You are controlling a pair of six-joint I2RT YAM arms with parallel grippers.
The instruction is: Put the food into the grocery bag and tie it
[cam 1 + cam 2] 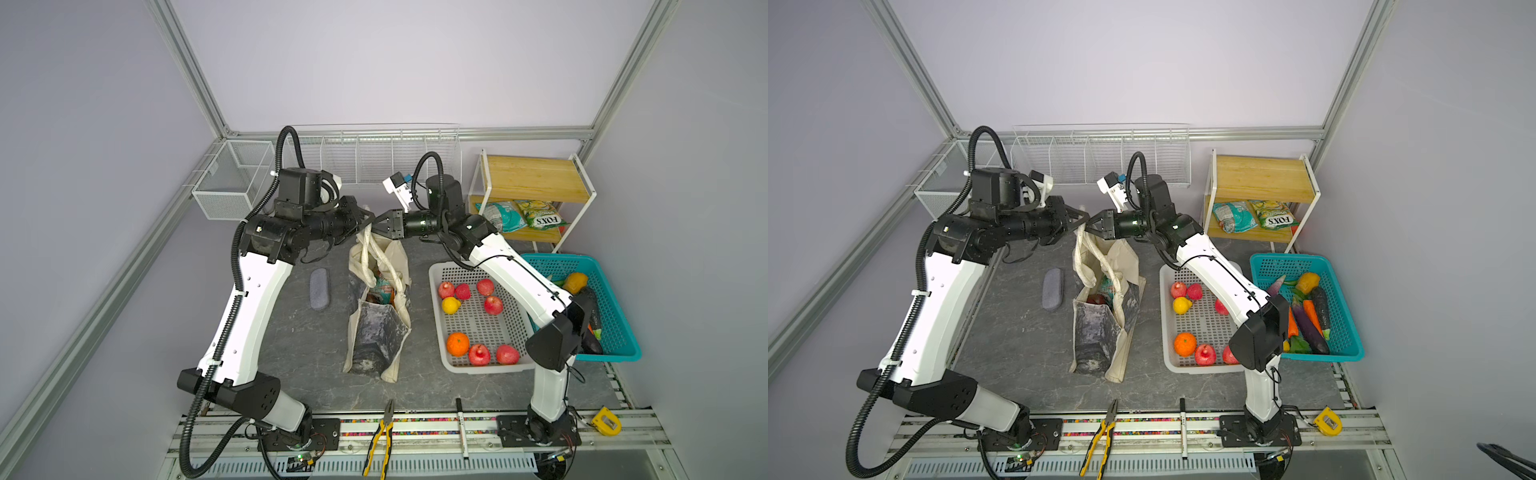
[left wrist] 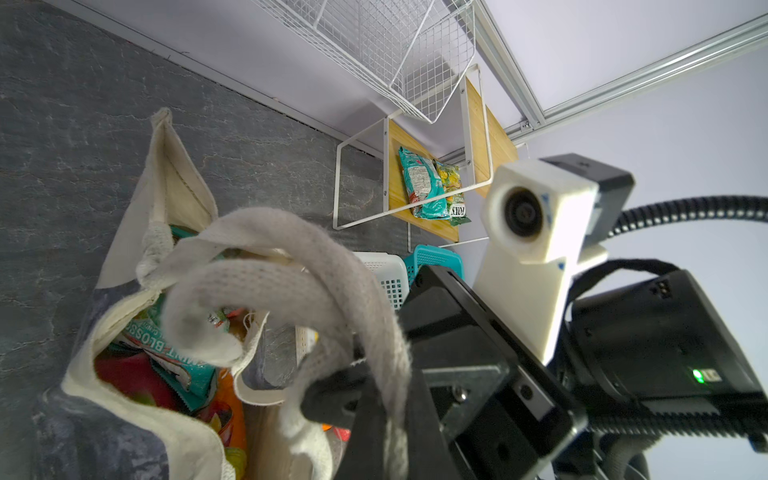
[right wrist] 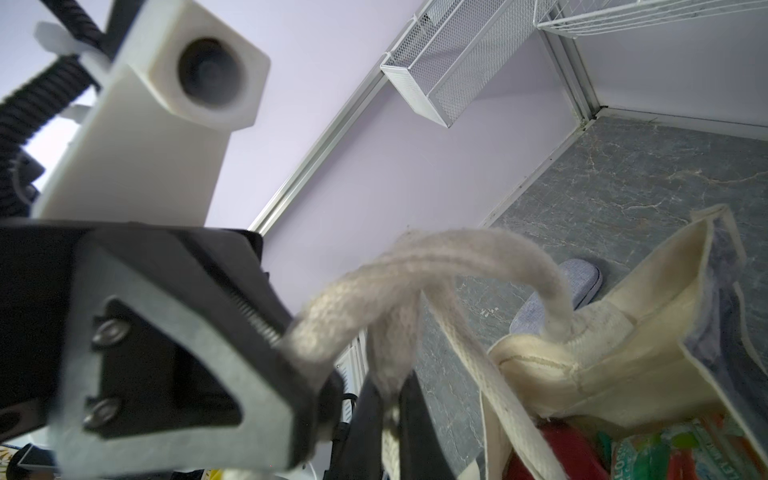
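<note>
The cream grocery bag with dark marbled panels stands mid-table, and its strap handles are pulled up toward the back. Inside it I see food: a teal snack packet and red fruit. My left gripper is shut on one strap handle. Tip to tip with it, my right gripper is shut on another strap handle, which crosses over the first. More fruit lies in the white basket, and vegetables lie in the teal basket.
A grey case lies left of the bag. The wooden shelf at the back right holds two snack packets. Wire racks line the back wall. Pliers and a yellow tape measure sit on the front rail.
</note>
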